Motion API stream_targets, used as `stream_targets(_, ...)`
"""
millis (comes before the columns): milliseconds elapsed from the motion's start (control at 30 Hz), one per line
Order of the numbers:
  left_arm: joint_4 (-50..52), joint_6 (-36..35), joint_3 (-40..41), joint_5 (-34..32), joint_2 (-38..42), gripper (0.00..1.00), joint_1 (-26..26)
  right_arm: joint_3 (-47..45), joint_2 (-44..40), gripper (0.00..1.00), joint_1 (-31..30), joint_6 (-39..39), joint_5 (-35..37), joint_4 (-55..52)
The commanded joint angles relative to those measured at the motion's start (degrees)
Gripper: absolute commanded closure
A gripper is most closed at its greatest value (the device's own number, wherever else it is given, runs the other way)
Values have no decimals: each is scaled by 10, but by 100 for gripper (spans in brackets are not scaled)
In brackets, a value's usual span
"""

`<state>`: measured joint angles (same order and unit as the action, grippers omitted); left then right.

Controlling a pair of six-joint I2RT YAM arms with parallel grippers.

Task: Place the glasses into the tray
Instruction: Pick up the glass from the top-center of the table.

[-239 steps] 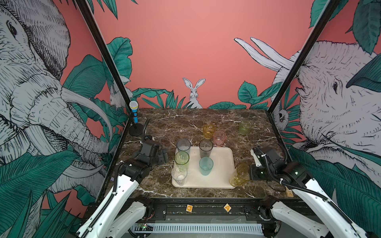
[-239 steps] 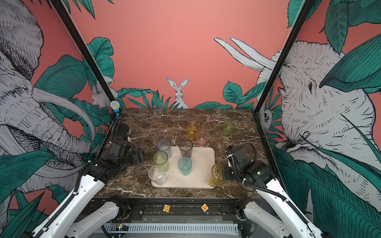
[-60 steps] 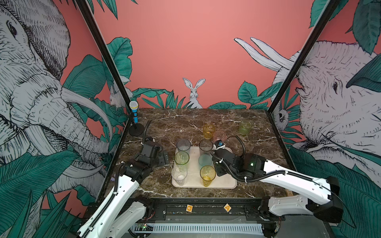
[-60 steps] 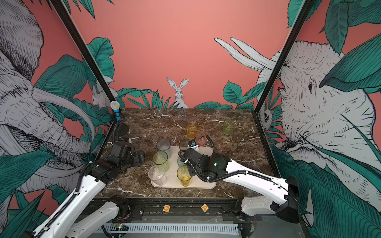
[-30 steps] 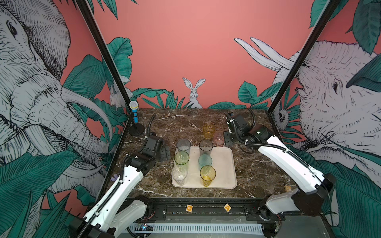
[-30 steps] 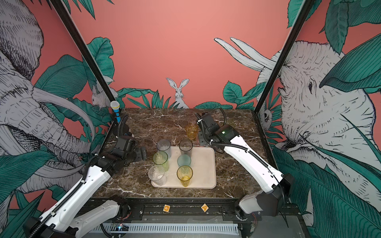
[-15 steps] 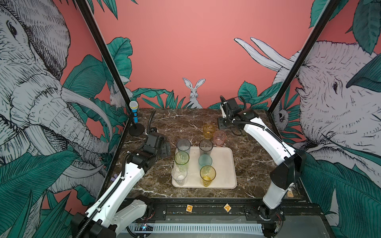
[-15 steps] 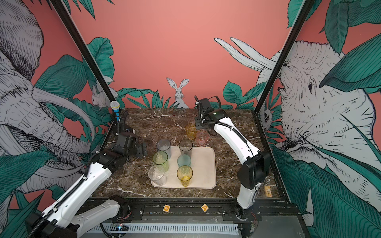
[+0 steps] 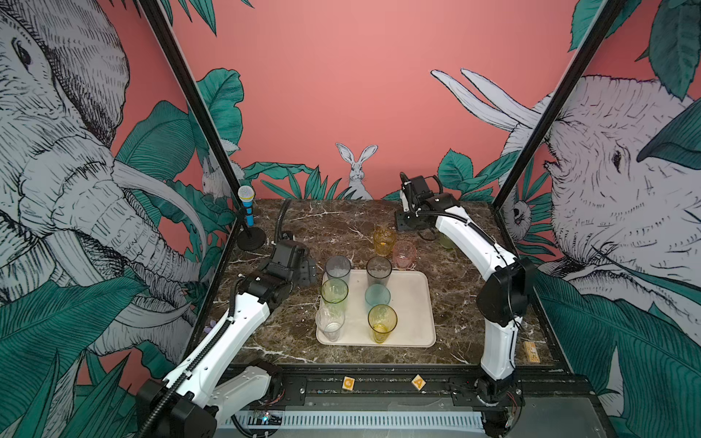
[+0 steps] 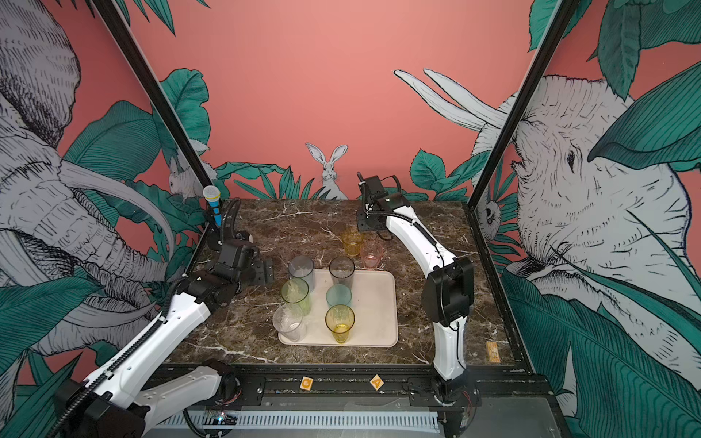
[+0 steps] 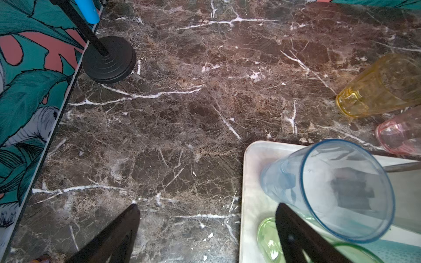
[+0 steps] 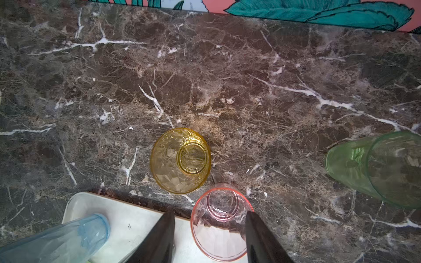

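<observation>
While raised near back wall (image 9: 341, 94), jaws half-spread and empty, right gripper (image 12: 209, 214) over pink glass (image 12: 219, 224), beside amber glass (image 12: 180, 160) on marble (image 9: 341, 227) just outside tray (image 9: 413, 303). Six glasses (image 9: 382, 322) upright in tray. Left gripper (image 11: 207, 205) wide apart, empty, beside tray's far corner. Green glass (image 9: 447, 241) mostly hidden behind outstretched right arm (image 9: 470, 239).

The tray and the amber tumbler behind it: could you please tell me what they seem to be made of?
The tray looks like matte cream plastic or melamine: opaque, dull, with a moulded rounded rim. The amber tumbler is translucent with an embossed pattern and glossy glints; pressed glass or clear plastic, I cannot tell which.
</observation>
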<state>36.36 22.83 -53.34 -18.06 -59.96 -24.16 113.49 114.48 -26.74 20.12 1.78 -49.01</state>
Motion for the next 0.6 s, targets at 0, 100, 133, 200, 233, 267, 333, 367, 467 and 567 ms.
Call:
stream_targets(0, -12, -5, -14, -2, -4, 6, 3, 23, 21, 48, 7, -4, -18, 1)
stream_targets(100, -14, -5, -14, -2, -9, 6, 4, 28, 39, 48, 8, -5, -20, 2)
stream_targets(133, -15, -5, -15, -1, -11, 6, 3, 32, 46, 48, 9, -5, -21, 0)
stream_targets(200, -16, -6, -14, -2, -16, 6, 4, 42, 61, 48, 11, -8, -25, -3)
stream_targets(233, -18, -6, -15, -1, -17, 6, 3, 47, 68, 47, 11, -10, -27, -4)
stream_targets(267, -17, -7, -16, -1, -19, 6, 4, 54, 76, 47, 11, -11, -27, -8)
stream_targets(333, -18, -8, -19, -1, -24, 6, 3, 67, 92, 47, 12, -13, -24, -14)
stream_targets(367, -18, -8, -19, -1, -26, 6, 3, 74, 100, 47, 12, -14, -23, -19)
stream_targets(467, -19, -8, -20, -1, -31, 6, 3, 84, 117, 48, 12, -15, -23, -24)
stream_targets(567, -21, -9, -20, -1, -35, 6, 3, 86, 126, 47, 12, -15, -26, -22)
